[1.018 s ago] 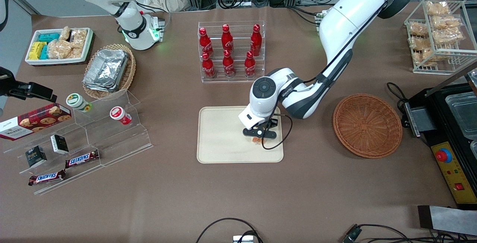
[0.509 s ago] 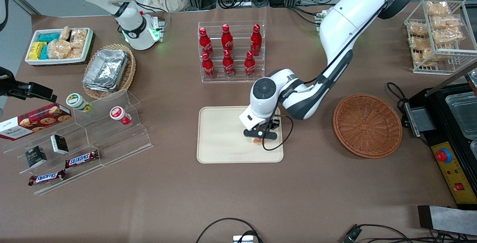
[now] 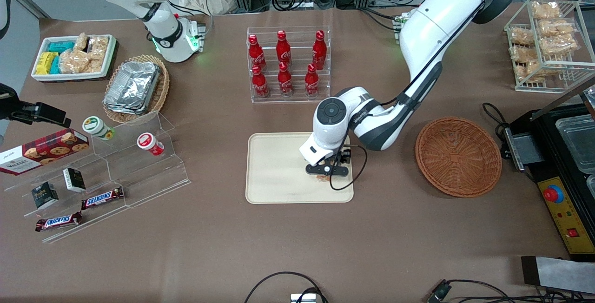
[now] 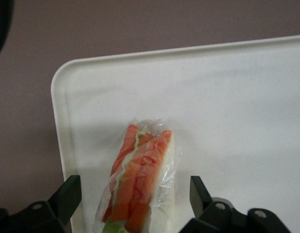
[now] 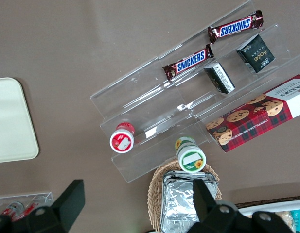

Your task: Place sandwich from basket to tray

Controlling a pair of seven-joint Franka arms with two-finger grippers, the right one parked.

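The sandwich (image 4: 140, 179), a wedge in clear wrap with orange and green filling showing, lies on the cream tray (image 4: 237, 97) near one rounded corner. My left gripper (image 4: 134, 188) is open and straddles it, with a gap between the wrap and each black finger. From the front, the gripper (image 3: 326, 170) hangs low over the tray (image 3: 279, 173) at the end toward the working arm. Only a sliver of the sandwich (image 3: 320, 179) peeks out under it. The round brown wicker basket (image 3: 458, 156) sits empty beside the tray, toward the working arm's end of the table.
A clear rack of red cola bottles (image 3: 286, 63) stands farther from the front camera than the tray. Acrylic steps with snacks (image 3: 102, 173) and an oval basket of foil trays (image 3: 135, 88) lie toward the parked arm's end. A black machine (image 3: 562, 163) stands past the round basket.
The gripper has shifted slightly nearer the front camera over the tray. The sandwich stays on the tray beneath it.
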